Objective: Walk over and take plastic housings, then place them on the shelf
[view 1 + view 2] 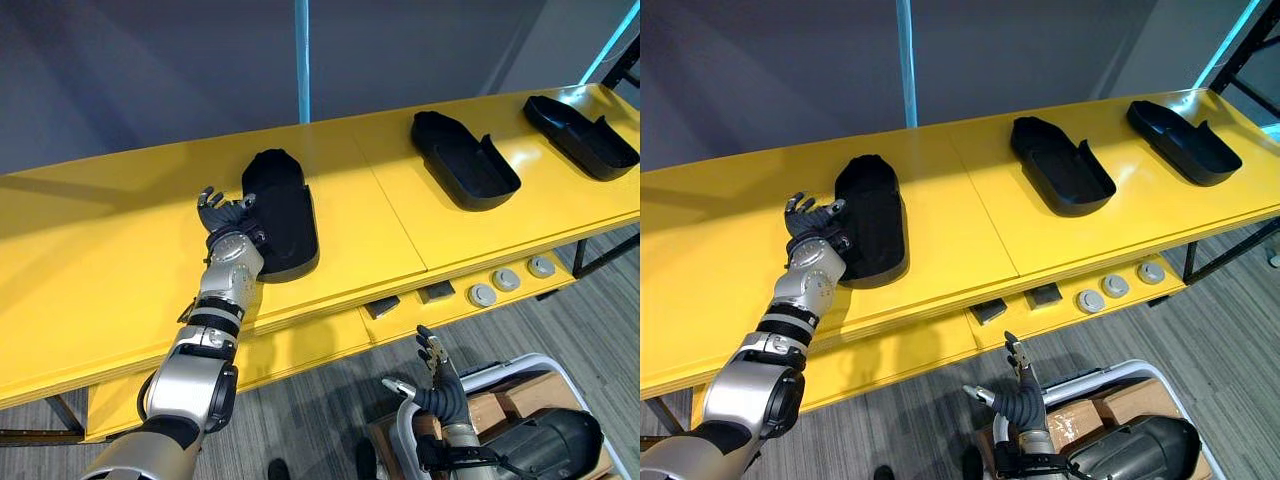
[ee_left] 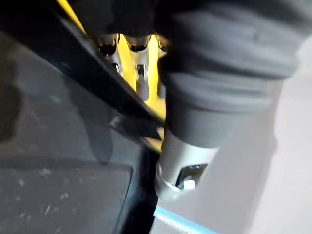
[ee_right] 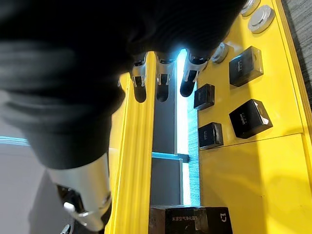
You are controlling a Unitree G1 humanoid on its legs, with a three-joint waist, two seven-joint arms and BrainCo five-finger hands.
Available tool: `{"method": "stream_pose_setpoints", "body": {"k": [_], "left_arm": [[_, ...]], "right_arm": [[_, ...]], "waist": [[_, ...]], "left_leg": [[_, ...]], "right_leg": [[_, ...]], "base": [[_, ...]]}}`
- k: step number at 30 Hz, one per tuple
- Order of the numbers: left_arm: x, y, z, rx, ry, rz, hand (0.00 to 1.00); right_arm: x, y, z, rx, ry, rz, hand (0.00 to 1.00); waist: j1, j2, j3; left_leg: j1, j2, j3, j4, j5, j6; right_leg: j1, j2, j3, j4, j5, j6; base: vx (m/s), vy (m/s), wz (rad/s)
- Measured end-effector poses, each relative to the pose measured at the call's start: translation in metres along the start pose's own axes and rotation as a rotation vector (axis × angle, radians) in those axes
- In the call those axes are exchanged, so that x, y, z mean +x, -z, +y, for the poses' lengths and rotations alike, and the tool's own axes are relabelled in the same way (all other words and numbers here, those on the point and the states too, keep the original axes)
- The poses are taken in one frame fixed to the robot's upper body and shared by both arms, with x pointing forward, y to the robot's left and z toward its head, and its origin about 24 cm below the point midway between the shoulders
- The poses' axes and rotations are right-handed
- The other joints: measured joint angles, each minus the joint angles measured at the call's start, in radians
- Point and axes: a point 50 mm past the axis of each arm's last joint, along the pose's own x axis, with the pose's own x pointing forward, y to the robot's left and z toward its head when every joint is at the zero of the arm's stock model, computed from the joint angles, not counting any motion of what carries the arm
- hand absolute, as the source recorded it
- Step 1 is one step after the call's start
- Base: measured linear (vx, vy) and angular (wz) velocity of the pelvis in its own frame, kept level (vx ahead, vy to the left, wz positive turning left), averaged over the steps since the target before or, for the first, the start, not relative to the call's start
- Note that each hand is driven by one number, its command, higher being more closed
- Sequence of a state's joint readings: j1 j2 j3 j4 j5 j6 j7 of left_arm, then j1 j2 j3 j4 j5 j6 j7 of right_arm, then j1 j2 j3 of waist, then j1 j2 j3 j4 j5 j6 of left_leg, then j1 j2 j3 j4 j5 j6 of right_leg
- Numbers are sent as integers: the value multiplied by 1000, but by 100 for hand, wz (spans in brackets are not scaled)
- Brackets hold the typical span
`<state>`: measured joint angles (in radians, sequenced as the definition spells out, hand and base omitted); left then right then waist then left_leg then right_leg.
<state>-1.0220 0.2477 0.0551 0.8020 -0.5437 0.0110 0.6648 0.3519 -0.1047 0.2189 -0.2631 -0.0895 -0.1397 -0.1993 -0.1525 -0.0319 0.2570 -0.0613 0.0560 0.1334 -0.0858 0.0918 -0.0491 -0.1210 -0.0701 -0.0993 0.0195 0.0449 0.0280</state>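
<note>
Left eye view: left hand (image 1: 226,217) touches black housing (image 1: 286,222) on shelf (image 1: 100,262).

The black plastic housing (image 1: 283,215) looks matt, the yellow shelf (image 1: 100,260) smooth and slightly glossy, the discs (image 1: 507,279) metallic.

A long yellow shelf (image 1: 100,260) runs from left to right across the room, its top board split by a seam (image 1: 400,215). Behind it stands a dull grey-blue wall (image 1: 150,70) with a lit pale-blue vertical strip (image 1: 301,60). A lower yellow tier (image 1: 300,345) carries small black blocks (image 1: 436,292) and round grey discs (image 1: 507,279). A black metal leg (image 1: 579,256) stands at the right on the grey streaked carpet floor (image 1: 320,400).
</note>
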Motion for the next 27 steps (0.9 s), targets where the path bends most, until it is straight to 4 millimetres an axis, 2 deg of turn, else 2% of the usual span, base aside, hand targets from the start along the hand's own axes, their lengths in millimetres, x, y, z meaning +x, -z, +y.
{"method": "stream_pose_setpoints", "body": {"k": [8, 10, 14, 17, 18, 19, 21, 22, 24, 25, 27], "left_arm": [[-6, -3, 6, -60, -36, -42, 0], [-11, -18, 2, -86, -10, -126, 0], [-31, -44, 4, -128, 48, -322, 0], [-44, -55, 23, -92, 27, -489, 0], [-48, -57, 37, -61, -1, -557, 0], [-51, -58, 45, -47, -13, -585, 0], [-66, -51, 77, 36, -51, -666, 0], [-71, -49, 84, 56, -54, -680, 0], [-95, -34, 111, 145, -44, -706, 0], [-102, -30, 117, 163, -38, -704, 0], [-128, -8, 135, 211, 13, -642, 0]], "right_arm": [[0, 2, 1, 0, -5, 7, 0], [1, 0, 6, 7, -25, -1, 0], [3, -3, 11, 16, -48, -15, 0], [8, -9, 11, 17, -55, -63, 0], [8, -13, 11, 21, -64, -91, 100], [9, -15, 11, 21, -69, -106, 100], [10, -17, 10, 16, -80, -129, 100], [11, -18, 10, 15, -82, -137, 100], [18, -25, 11, 16, -85, -178, 100], [20, -27, 11, 17, -85, -190, 100], [31, -36, 14, 22, -101, -241, 100]], "waist": [[0, -15, -11], [0, -25, -19], [0, -25, -51], [10, -15, -72], [14, -6, -87], [18, 0, -95], [35, 21, -126], [37, 26, -131], [60, 34, -144], [63, 34, -149], [92, 34, -171]], "left_leg": [[13, 3, 1, 0, 0, 0], [13, 5, 2, 0, 0, 0], [23, 4, 2, 0, 0, 0], [45, 4, 0, -1, 0, 0], [45, 5, -1, -4, 0, 0], [45, 5, -2, -5, 0, 0], [43, 4, -12, -6, 0, 0], [43, 4, -20, -6, 1, -1], [42, 3, -42, -6, 5, -5], [38, 2, -50, -6, 7, -4], [20, -2, -75, -6, 14, -3]], "right_leg": [[18, 3, 3, -14, 7, -1], [18, 4, 4, -14, 8, -2], [27, 6, 4, -14, 8, -2], [50, 6, 2, -14, 7, -2], [51, 7, 0, -14, 7, -2], [51, 7, 0, -14, 7, -2], [54, 5, -10, -14, 6, -1], [57, 4, -20, -14, 5, 0], [67, 1, -42, -16, 3, 3], [69, 0, -48, -16, 2, 3], [68, -4, -75, -27, 1, 5]], "base": [[0, 0, 0], [0, 0, 0], [0, 0, 0], [-14, 3, 0], [-47, 6, 1], [-58, 8, 3], [-52, 7, 11], [-45, 7, 29], [-38, 8, 30], [-39, 9, 29], [-30, 13, 39]]}}
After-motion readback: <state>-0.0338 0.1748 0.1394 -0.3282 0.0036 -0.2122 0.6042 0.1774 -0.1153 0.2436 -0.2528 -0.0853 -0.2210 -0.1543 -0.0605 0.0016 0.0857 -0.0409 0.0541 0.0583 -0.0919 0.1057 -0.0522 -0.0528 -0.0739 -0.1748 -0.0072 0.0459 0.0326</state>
